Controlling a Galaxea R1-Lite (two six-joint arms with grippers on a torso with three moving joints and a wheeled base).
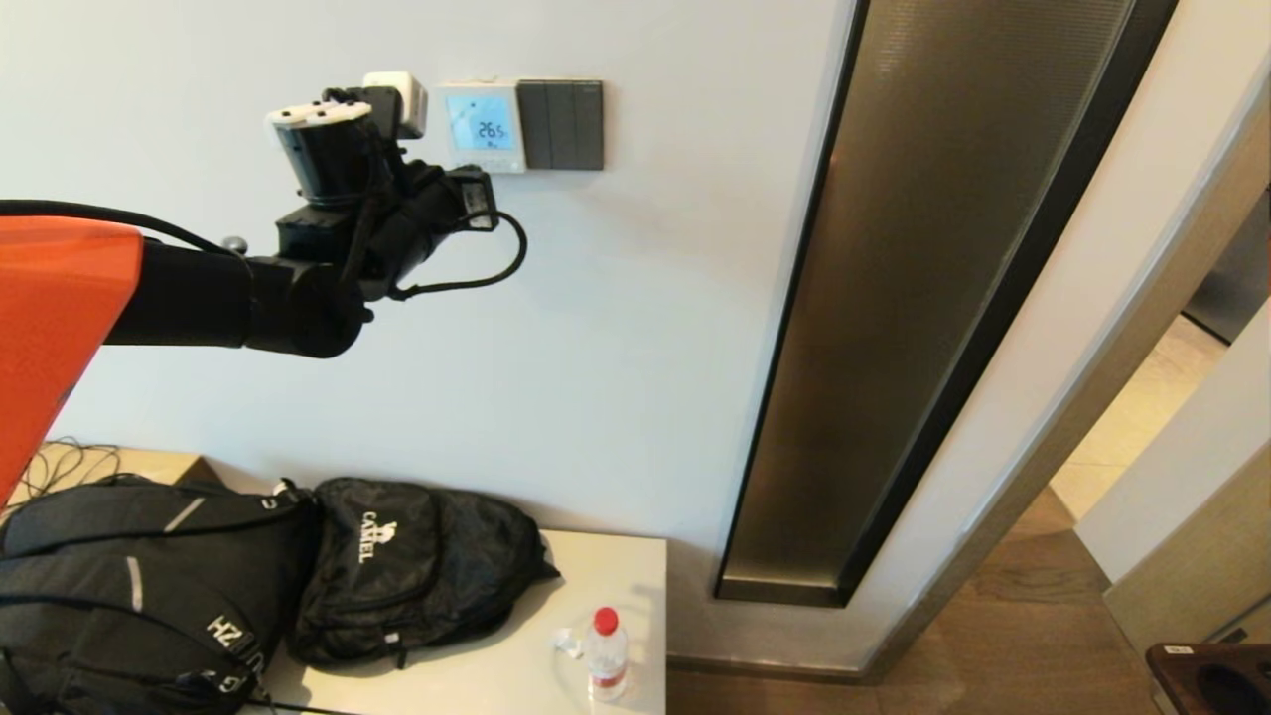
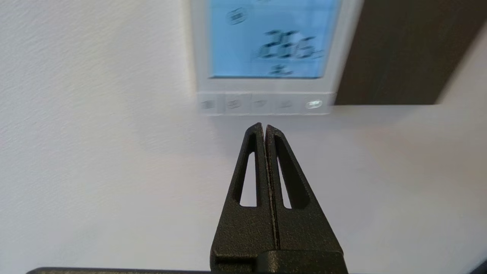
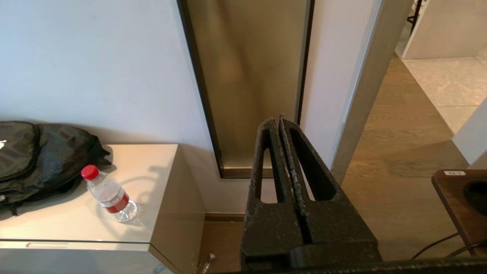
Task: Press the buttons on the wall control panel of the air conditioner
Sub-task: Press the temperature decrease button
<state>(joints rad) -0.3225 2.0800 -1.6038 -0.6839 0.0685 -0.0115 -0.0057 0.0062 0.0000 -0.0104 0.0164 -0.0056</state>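
White wall (image 2: 95, 152), dark switch plate (image 1: 562, 124) beside panel (image 1: 483, 126), left gripper (image 2: 264, 127) clenched below buttons (image 2: 262, 103), right gripper (image 3: 277, 122) clenched.

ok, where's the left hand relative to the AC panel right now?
The left hand is raised to the wall, shut, its tips just below the buttons of the air conditioner's wall control panel, which sits left of the dark grey switch plate.

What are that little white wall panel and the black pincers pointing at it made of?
The panel looks like smooth white plastic: moulded edges, a glowing blue screen and a row of pale buttons. The shut left gripper seems a hard black plastic with a grainy matte skin and cut-out slots, though coated metal can't be ruled out.
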